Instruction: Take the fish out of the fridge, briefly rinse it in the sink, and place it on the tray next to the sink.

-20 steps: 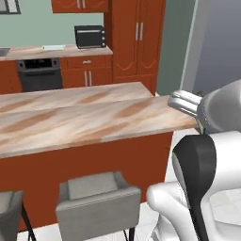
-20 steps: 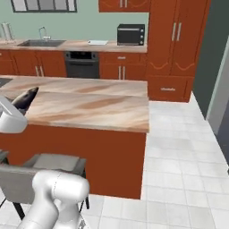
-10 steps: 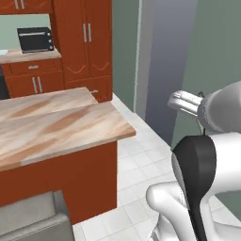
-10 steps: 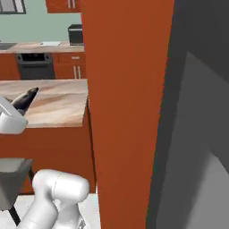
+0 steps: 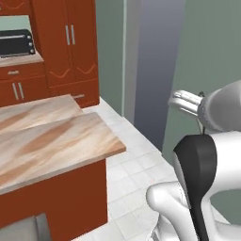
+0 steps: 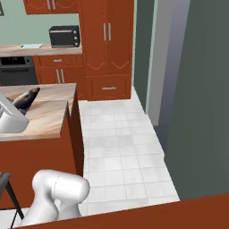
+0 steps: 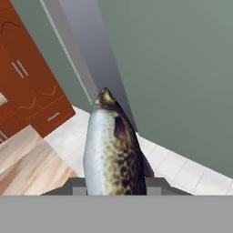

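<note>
I have the fish (image 7: 111, 150) pinched between the gripper (image 7: 113, 185) fingers, its body sticking out past the tips in the hand view; from the right base view it hangs over the wooden island counter (image 6: 42, 114). My worry is the grip — only 1 end looks held, so a swing of the arm or a turn of the base could shake it loose onto the tiled floor (image 6: 120, 143). No sink visible to report on, but there is a flat white tray on the back counter.
</note>
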Motion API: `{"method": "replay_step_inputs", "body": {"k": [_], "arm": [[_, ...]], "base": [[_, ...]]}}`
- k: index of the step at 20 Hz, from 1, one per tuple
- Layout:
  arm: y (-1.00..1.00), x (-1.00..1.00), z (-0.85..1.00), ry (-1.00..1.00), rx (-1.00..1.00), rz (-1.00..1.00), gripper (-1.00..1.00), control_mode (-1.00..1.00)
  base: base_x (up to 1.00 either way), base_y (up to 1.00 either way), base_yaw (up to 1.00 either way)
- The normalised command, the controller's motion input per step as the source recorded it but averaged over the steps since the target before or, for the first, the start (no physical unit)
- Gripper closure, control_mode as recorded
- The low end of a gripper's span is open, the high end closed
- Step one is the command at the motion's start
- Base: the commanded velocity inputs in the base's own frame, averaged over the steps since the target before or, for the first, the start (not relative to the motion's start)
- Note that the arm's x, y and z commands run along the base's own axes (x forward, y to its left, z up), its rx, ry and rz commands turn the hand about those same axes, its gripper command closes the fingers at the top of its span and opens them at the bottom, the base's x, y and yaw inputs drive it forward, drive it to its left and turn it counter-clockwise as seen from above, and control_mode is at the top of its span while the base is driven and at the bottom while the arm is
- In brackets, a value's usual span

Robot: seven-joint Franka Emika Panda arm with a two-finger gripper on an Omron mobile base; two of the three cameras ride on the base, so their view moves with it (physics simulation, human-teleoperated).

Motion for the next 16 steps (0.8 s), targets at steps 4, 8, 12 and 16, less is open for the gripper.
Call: {"method": "replay_step_inputs", "body": {"k": [4, 8, 12, 16], "arm": [[0.00, 0.00, 0.00, 0.00, 0.00, 0.00, 1.00, 1.00], [0.00, 0.00, 0.00, 0.00, 0.00, 0.00, 1.00, 1.00], [0.00, 0.00, 0.00, 0.00, 0.00, 0.00, 1.00, 1.00], [0.00, 0.00, 0.00, 0.00, 0.00, 0.00, 1.00, 1.00]], "base": [[0.82, -1.00, 0.01], [0.51, -1.00, 0.26], [0.96, -1.00, 0.08], [0.95, -1.00, 0.00]]}}
